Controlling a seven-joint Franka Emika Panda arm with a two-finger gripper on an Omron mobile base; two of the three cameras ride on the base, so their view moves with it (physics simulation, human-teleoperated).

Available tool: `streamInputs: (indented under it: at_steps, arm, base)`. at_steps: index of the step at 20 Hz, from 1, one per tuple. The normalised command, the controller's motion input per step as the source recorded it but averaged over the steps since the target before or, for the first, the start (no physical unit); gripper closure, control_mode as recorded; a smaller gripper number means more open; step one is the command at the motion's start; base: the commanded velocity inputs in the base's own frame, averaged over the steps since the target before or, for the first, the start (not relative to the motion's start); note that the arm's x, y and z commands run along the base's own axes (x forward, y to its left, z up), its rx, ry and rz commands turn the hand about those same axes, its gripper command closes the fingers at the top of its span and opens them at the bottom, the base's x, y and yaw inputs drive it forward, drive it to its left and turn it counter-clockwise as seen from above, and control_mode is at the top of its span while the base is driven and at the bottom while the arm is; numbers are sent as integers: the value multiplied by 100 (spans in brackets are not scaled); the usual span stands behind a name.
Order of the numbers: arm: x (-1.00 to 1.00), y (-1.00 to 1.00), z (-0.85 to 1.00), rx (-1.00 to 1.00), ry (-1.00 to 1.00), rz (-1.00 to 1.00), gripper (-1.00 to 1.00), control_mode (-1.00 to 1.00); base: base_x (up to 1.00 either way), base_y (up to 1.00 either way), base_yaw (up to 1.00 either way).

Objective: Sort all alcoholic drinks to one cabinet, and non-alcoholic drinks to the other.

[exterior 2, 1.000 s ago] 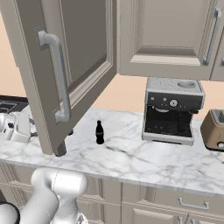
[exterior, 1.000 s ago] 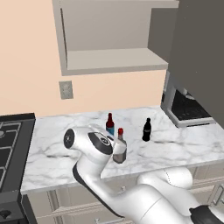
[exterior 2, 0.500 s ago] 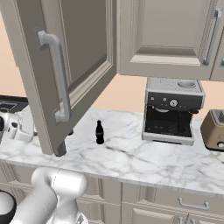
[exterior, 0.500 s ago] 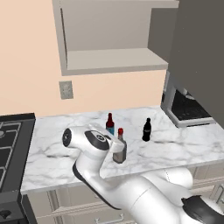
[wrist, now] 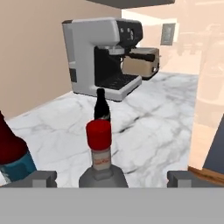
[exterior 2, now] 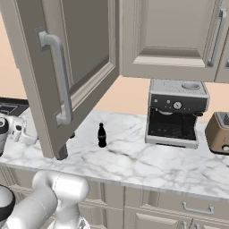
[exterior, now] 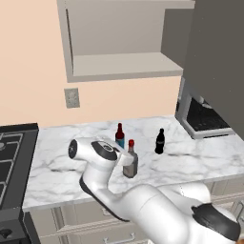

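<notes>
The clear-grey bottle [wrist: 101, 153] with its red cap stands upright on the marble table [exterior: 200, 159], between the spread fingers [wrist: 40, 178] of the hand [wrist: 111, 180], which is released and grips nothing; the dark brown-red bottle [exterior: 119, 135] stands just beside it toward the wall; the black cola bottle [exterior: 160, 141] stands apart to the right; further right sits a coffee machine [exterior 2: 176, 112]; above hangs the open cabinet [exterior: 119, 66] with its pale shelf.

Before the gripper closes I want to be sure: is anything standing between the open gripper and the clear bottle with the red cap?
Nothing visible does. In the hand view the clear bottle stands between the fingertips of the open gripper; the brown bottle is off to one side, the cola bottle behind.
</notes>
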Motion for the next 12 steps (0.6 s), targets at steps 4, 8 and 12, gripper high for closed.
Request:
streamInputs:
  at_steps: [4, 8, 12]
  arm:
    - [14, -7, -26, 0, 0, 0, -100, -100]
    - [16, -13, -24, 0, 3, 0, -100, -100]
    - [19, -10, -18, 0, 5, 0, -100, -100]
  base:
    - [0, 0, 0]
    - [0, 0, 0]
    - [0, 0, 0]
